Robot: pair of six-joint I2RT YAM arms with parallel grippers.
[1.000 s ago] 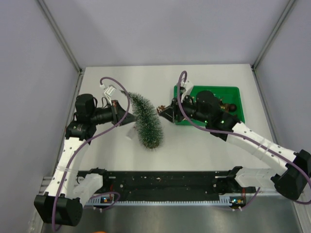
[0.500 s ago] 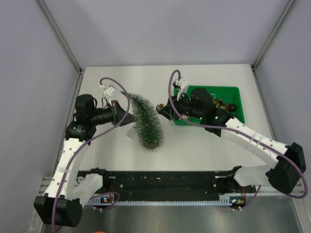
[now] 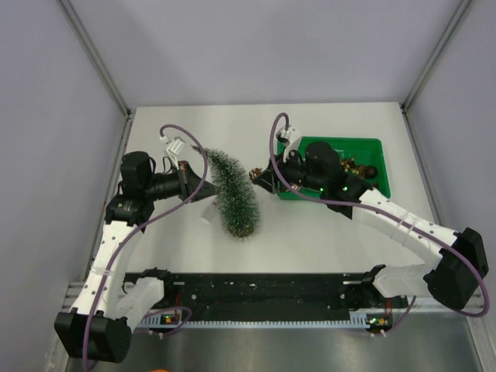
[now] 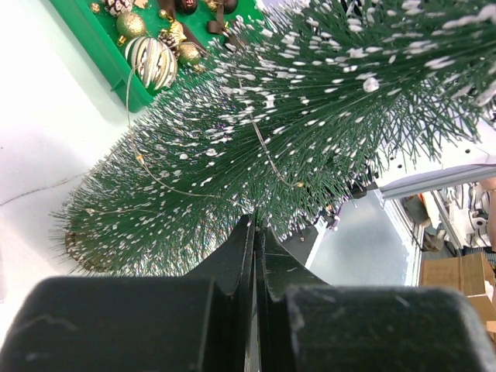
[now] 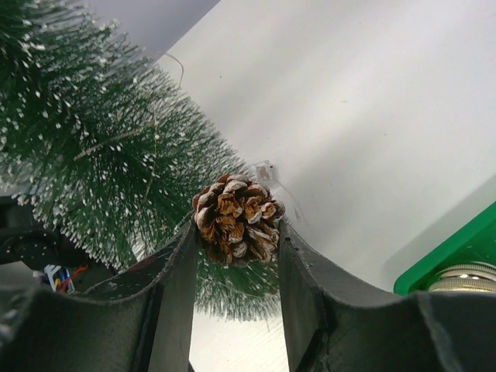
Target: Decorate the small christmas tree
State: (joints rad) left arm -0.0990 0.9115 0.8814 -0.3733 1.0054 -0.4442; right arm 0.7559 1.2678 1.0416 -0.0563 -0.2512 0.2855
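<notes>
Hanging step: clamping pine cone (image 5: pixel 236 217) in right gripper (image 5: pixel 236 230) beside the small christmas tree (image 3: pixel 232 195), pinching bristles with closed left gripper (image 4: pixel 254 225). Next, likely: press cone among branches, release.

Site type: robotics lab test cell, not domestic.
Evidence:
- White table (image 3: pixel 325 232) boxed in by plain grey wall panels (image 3: pixel 263 46) on bare aluminium frame posts (image 3: pixel 97 66).
- 2 robot arms, left arm (image 3: pixel 112 240) & right arm (image 3: pixel 403 225), bolted to black base rail (image 3: pixel 263 291) at near edge.
- Exposed purple cables (image 3: pixel 186 139) looped off arms.
- Green LEDs (image 3: pixel 342 186) lit on right arm.
- Left wrist view, bkgd: cardboard boxes (image 4: pixel 457 279), blurred.
</notes>
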